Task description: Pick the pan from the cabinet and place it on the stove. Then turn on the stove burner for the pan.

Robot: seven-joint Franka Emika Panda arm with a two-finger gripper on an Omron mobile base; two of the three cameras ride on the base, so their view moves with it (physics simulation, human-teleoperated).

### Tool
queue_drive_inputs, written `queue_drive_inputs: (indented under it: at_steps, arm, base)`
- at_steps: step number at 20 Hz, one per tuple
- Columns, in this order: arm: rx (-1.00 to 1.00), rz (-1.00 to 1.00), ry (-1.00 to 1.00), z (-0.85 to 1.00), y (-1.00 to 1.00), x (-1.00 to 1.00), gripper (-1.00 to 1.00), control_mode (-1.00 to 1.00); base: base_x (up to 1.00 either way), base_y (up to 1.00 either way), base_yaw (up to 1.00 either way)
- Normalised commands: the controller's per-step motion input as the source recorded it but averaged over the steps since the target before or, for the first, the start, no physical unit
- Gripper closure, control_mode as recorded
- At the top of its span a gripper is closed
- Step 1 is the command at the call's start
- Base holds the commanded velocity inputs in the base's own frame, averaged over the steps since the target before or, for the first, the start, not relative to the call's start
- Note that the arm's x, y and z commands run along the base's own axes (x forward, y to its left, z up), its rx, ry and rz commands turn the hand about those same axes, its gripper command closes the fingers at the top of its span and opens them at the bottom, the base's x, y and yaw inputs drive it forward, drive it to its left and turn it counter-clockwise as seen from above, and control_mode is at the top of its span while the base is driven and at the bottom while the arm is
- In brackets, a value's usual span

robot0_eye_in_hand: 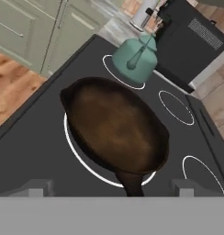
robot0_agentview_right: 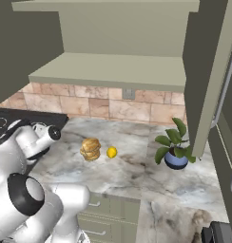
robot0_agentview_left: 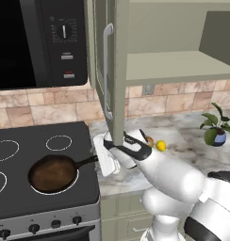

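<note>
A: So, what does the left base view show?

B: The pan (robot0_agentview_left: 53, 173) sits on the stove (robot0_agentview_left: 46, 188), over a large white-ringed stove burner (robot0_agentview_left: 36, 190) at the near right of the cooktop, its long handle pointing right toward the marble surface (robot0_agentview_left: 183, 136). The cabinet (robot0_agentview_left: 118, 70) door stands open above. The knobs (robot0_agentview_left: 55, 223) line the front strip.

A: And the right base view?

B: The cabinet's bare shelf, and below it a stacked pastry (robot0_agentview_right: 90, 148), a lemon (robot0_agentview_right: 111, 152) and a potted plant (robot0_agentview_right: 174, 144) on the marble.

A: The hand view?

B: It looks down on the pan. The end effector (robot0_eye_in_hand: 111, 188) hangs just above the handle, fingers spread wide, holding nothing. A teal kettle (robot0_eye_in_hand: 136, 57) stands beyond.

A: Progress?

B: Placing looks done; turning the burner's knob remains.
</note>
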Motion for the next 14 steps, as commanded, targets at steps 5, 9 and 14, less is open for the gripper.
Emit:
queue_drive_inputs:
  at_steps: [5, 9, 14]
  arm:
    - [0.00, 0.00, -0.09, 0.38, -0.19, -0.68, -1.00, -1.00]
    - [0.00, 0.00, -0.11, 0.20, -0.20, -0.98, -1.00, -1.00]
    - [0.00, 0.00, -0.13, 0.11, -0.15, -1.00, -1.00, -1.00]
  base:
    - [0.00, 0.00, 0.00]
    - [0.00, 0.00, 0.00]
    - [0.00, 0.00, 0.00]
